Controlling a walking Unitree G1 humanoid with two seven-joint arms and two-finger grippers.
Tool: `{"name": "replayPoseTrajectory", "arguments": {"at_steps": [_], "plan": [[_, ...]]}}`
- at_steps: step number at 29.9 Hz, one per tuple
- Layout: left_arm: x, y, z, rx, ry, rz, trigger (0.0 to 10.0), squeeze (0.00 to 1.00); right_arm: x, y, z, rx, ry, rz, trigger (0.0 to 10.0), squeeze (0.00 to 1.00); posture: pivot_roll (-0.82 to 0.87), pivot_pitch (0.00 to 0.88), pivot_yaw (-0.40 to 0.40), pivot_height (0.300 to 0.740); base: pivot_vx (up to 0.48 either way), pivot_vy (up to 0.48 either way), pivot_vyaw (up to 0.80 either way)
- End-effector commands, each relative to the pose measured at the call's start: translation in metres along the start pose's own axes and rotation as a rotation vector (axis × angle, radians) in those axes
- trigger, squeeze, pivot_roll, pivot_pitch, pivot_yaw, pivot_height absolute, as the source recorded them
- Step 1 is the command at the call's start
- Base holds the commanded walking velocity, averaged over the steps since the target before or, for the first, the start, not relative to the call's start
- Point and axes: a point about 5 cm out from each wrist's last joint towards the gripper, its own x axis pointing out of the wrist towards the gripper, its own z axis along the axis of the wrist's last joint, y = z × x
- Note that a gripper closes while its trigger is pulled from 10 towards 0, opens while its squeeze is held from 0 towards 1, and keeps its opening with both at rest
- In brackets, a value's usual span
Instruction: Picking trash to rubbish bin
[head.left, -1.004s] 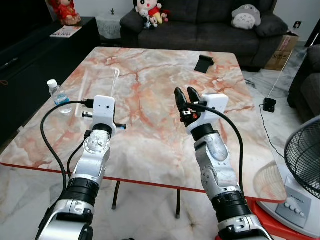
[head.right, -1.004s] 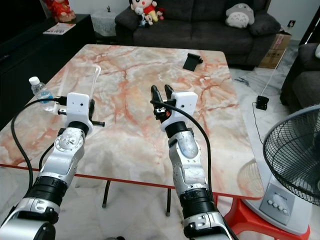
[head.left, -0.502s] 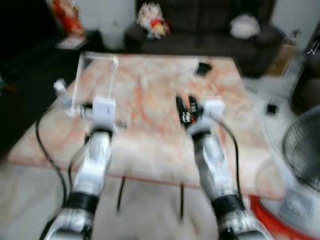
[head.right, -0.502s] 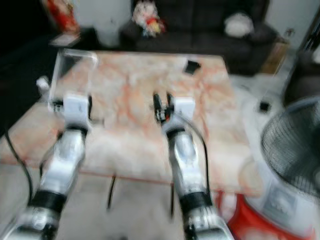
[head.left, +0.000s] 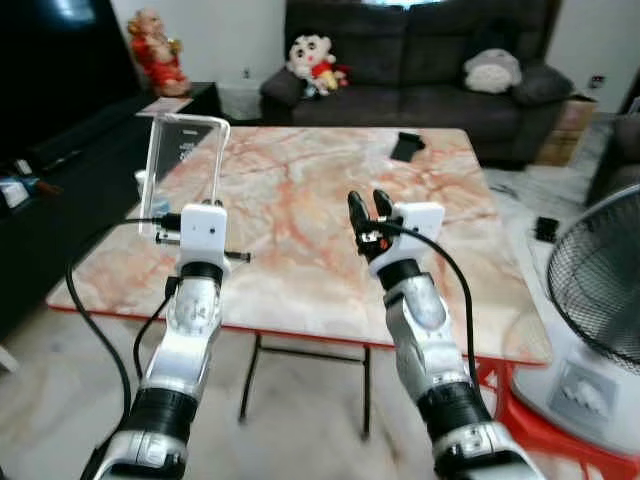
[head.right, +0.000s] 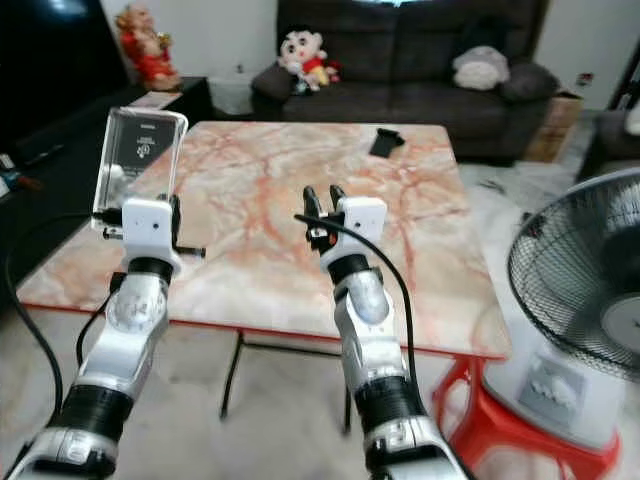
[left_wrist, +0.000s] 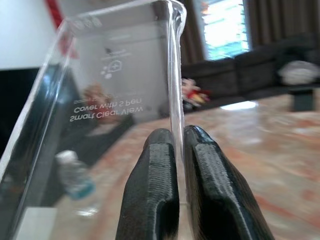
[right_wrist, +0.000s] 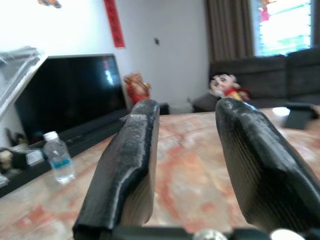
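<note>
A clear plastic phone-case package (left_wrist: 107, 85) with printed lettering stands upright above the near left part of the orange-veined marble table (head.left: 300, 190), its edge pinched between the closed fingers of the left gripper (left_wrist: 174, 165). The right gripper (right_wrist: 187, 165) hovers beside it over the table, fingers spread apart and empty. A small water bottle (right_wrist: 57, 156) stands near the table's left edge.

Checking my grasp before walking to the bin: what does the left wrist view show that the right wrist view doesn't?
Left wrist view: the left end effector shut on the edge of the clear plastic package, its print legible. Right wrist view: the right end effector open, holding nothing, and the television. Both: water bottle, marble table, sofa.
</note>
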Motion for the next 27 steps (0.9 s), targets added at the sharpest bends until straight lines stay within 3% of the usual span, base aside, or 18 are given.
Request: {"name": "replayPoseTrajectory", "arguments": {"at_steps": [1, 27], "plan": [[0.0039, -0.0028, 0.0066, 0.014, -0.026, -0.012, 10.0, 0.0, 0.0033, 0.0006, 0.0045, -0.004, -0.02, 0.005, 10.0, 0.0, 0.03, 0.0, 0.053, 0.74, 0.0, 0.0, 0.0], [0.0053, -0.0008, 0.0084, 0.006, -0.03, -0.009, 10.0, 0.0, 0.0034, -0.0011, 0.0038, -0.01, -0.021, 0.007, 10.0, 0.0, 0.04, 0.0, 0.05, 0.74, 0.0, 0.0, 0.0]]}}
